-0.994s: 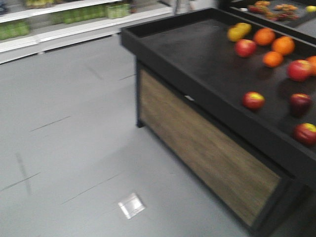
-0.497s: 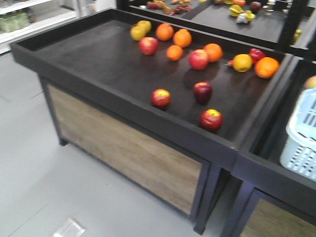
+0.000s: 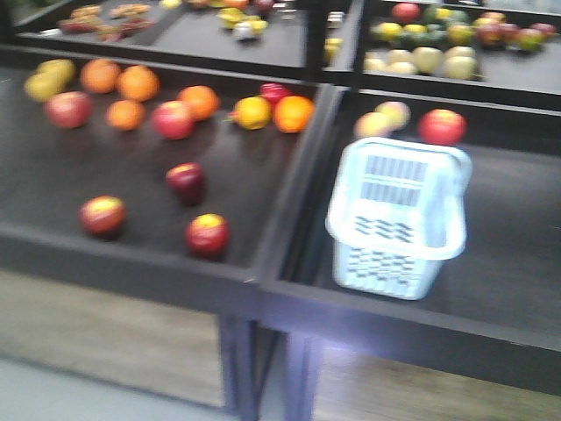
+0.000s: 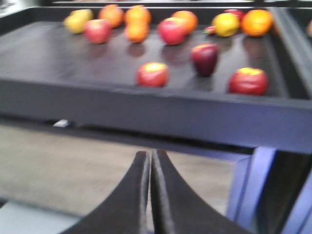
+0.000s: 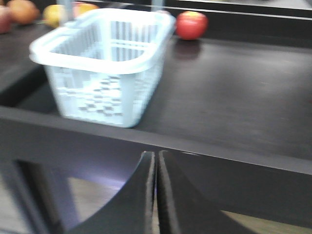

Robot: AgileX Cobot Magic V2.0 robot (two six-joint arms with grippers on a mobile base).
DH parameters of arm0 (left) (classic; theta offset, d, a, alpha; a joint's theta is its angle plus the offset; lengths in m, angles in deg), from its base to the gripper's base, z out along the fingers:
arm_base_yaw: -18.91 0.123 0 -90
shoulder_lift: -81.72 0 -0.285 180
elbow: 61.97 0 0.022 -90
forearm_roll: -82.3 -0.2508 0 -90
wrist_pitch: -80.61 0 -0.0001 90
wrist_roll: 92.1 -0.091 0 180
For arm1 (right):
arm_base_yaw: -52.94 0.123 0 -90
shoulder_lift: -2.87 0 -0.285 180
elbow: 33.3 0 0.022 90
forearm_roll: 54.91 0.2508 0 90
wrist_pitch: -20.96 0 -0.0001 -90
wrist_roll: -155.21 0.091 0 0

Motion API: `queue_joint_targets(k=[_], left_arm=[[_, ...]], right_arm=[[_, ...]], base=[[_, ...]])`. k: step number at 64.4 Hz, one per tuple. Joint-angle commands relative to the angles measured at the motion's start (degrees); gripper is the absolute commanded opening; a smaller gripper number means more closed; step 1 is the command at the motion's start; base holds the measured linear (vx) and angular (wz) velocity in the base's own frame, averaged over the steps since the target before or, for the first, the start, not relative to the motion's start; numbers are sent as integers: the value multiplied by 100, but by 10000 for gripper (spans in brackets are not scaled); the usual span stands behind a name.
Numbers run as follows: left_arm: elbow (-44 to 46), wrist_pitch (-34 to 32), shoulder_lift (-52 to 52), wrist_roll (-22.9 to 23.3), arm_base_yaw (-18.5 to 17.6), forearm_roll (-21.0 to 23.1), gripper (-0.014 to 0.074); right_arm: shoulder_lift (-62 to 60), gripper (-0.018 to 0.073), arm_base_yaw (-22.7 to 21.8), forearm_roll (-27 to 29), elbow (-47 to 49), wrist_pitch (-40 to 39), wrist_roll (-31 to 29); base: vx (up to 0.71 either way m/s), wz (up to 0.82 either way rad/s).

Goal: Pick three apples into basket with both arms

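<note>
Dark bench (image 3: 53, 175) is putting apples (image 4: 205, 58) nearer my left claw (image 4: 150, 165), basket (image 5: 87, 62) nearer my right claw (image 5: 156, 168). Both are sitting pinched together, empty.

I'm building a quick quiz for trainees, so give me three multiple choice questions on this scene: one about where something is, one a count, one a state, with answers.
1. Where does the basket stand?
A. In the right-hand bin
B. On the floor
C. On a chair

2. How many of the dark red apples are in the basket?
A. Three
B. One
C. None

3. How are the fingers of the left gripper?
A. Spread wide
B. Closed on an apple
C. Closed together, holding nothing

Answers: 1 A, it sits on the dark bin floor right of the divider. 2 C, its slotted bottom shows bare and all three lie in the left bin. 3 C, the left wrist view shows them pressed together with nothing between.
</note>
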Motion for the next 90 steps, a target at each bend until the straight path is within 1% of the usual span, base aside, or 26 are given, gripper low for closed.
queue_joint_targets(k=[1, 12, 24, 90], left_arm=[[209, -409, -62, 26, -35, 51, -6], [209, -409, -62, 26, -35, 51, -6], [209, -409, -62, 26, -35, 51, -6], [209, -409, -62, 26, -35, 51, -6]], right_arm=[[21, -4, 7, -67, -9, -415, -22], [21, -4, 7, -67, -9, -415, -22], [21, -4, 7, -67, -9, -415, -22], [21, -4, 7, -67, -9, -421, -22]], base=[[16, -69], [16, -56], [16, -27], [17, -10]])
